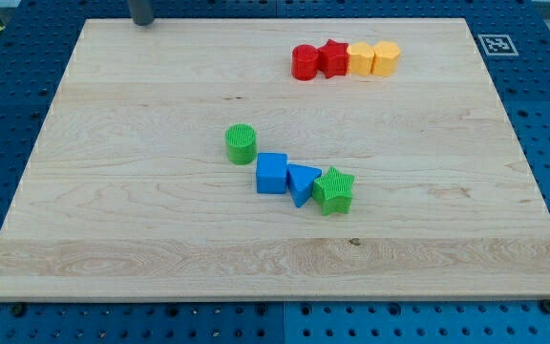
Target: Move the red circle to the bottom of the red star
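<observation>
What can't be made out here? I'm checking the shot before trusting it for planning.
- My tip: the rod is cut off by the view's top edge, far from the red circle.
- Two yellow blocks: too small to tell shapes.
- Red star: its sides are hidden by touching neighbours.

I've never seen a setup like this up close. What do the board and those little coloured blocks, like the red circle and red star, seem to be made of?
The board looks like pale wood with a matte finish: grain lines and a small dark knot show. The red circle and red star look like plastic: saturated, uniform colour. Fine ridges on the green circle hint at 3D printing, though that is uncertain. My tip looks like dark metal or plastic.
</observation>
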`<action>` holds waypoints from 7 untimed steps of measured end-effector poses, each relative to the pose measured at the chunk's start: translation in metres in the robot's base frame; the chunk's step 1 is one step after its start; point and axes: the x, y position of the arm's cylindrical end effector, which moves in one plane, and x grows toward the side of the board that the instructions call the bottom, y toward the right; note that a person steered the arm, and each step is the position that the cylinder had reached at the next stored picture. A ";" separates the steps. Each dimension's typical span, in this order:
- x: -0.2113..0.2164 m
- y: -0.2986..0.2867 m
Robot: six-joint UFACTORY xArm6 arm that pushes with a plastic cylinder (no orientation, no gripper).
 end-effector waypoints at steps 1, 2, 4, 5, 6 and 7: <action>0.001 0.026; 0.001 0.050; 0.001 0.100; 0.001 0.107; 0.001 0.154; 0.002 0.182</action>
